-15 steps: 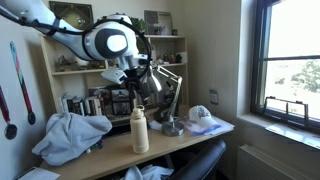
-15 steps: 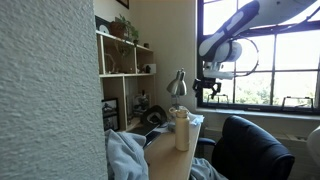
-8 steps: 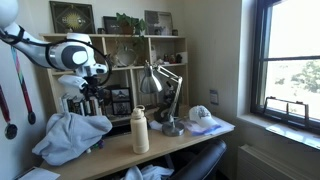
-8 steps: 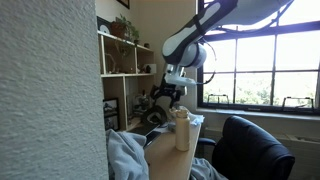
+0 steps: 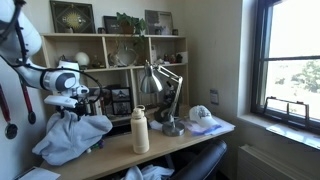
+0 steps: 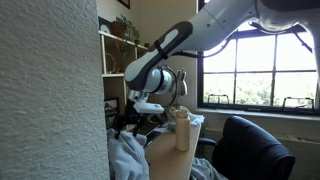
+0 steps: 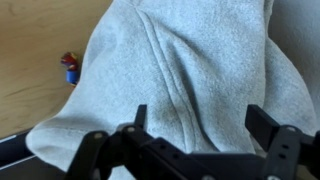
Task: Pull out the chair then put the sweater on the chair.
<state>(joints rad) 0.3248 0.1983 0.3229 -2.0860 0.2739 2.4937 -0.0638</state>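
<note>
Bulky pale blue-grey fabric sweater [image 7: 180,60], heaped on the wooden desk [image 7: 30,45], lies directly beneath the gripper [image 7: 200,122]; fingers [image 7: 141,117] spread wide, empty. Seam runs diagonally; long axis indeterminate.

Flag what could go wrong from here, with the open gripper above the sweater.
1. The sweater is bulky with loose folds. The open gripper may pinch only one layer, so the rest could trail or slip out.
2. In an exterior view, the bottle stands between sweater and chair, and trailing fabric might topple it.
3. The small red-and-blue object lies beside the hem and could be swept away.
</note>
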